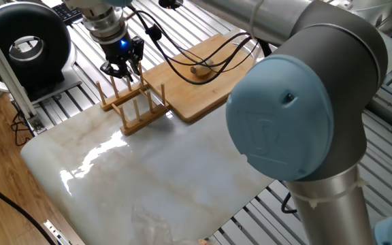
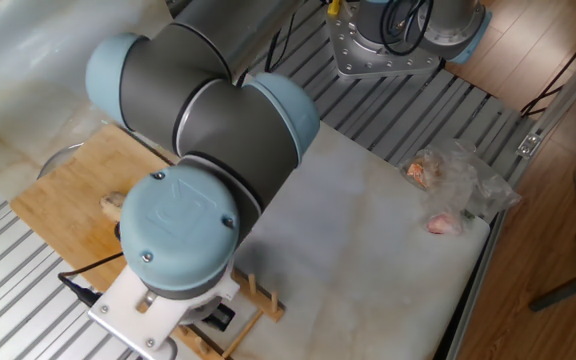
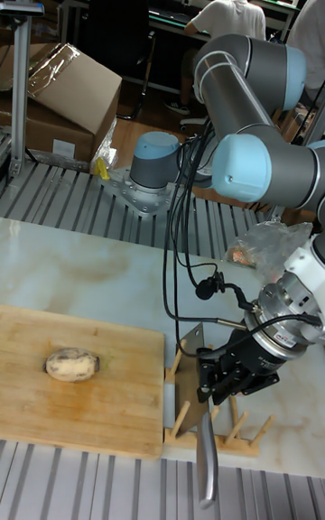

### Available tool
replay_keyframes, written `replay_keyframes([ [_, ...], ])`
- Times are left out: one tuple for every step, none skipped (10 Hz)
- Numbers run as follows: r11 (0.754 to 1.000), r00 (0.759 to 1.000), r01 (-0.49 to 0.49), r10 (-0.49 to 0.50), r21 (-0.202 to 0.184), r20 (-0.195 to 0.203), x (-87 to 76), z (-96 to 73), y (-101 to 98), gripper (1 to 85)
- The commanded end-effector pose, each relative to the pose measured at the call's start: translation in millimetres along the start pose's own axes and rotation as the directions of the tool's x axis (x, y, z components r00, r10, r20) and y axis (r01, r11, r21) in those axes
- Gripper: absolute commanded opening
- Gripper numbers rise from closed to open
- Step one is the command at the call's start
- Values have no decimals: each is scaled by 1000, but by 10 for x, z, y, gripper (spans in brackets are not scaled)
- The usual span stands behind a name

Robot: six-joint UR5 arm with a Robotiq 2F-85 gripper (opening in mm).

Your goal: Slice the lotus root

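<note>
While the black two-finger gripper [image 3: 236, 374] clamps the steel blade of a grey-handled kitchen knife [image 3: 204, 443] at the slotted wooden rack [image 3: 215, 428] in the lower right of the tall view, the small beige lotus root [image 3: 72, 364] lies well apart to its left. It rests mid-way on the pale bamboo cutting board [image 3: 108, 412], long axis running left-right, so the blade likely must travel leftward across the board.

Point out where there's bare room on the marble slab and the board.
Bare: the marble slab between the wooden rack and the plastic bags; the bamboo board around the lotus root. Crowded: the rack, under the gripper.
</note>
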State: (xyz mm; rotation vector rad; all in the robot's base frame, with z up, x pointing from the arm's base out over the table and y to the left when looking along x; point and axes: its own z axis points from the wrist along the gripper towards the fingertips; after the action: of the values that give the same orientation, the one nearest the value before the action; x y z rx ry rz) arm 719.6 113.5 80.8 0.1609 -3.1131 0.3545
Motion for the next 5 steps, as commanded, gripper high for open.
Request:
replay_keyframes([
  [1000, 1000, -13, 12, 12, 3, -30, 77, -42, 267],
  [1000, 1000, -16, 16, 9, 3, -31, 93, -39, 263],
  [1000, 1000, -26, 26, 3, 4, -36, 122, -9, 257],
  [999, 999, -37, 37, -1, 10, -53, 159, 33, 250],
  [999, 999, -40, 40, 2, 16, -73, 189, 38, 247],
])
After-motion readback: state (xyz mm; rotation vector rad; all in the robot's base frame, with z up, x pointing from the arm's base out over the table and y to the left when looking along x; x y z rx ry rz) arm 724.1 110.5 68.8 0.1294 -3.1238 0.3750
